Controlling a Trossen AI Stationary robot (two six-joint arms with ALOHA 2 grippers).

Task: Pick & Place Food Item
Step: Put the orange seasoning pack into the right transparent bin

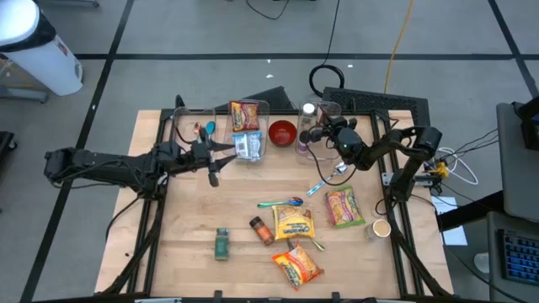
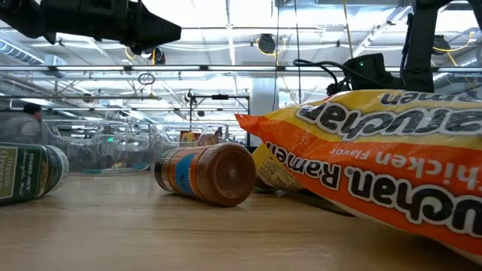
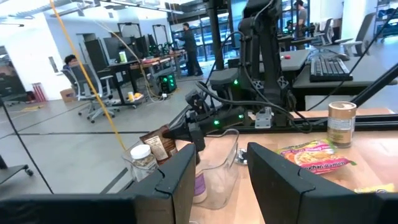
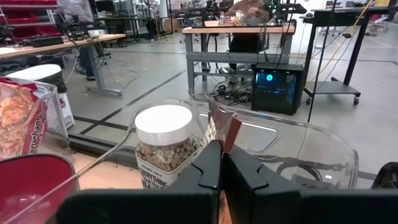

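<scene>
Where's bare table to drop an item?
Free: the wood left of the green spice jar up to the left tool, and the strip between the red bowl and spoon. Crowded: ramen packs at front centre; rear bins.

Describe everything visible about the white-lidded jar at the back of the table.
The jar is small and clear with a flat white lid, filled with brownish, grainy food and wrapped low down in a printed label. It stands upright near the table's back edge, inside or right against a clear plastic bin; which one is unclear. The right end effector, shut on a brown packet, hovers beside it without touching it.
</scene>
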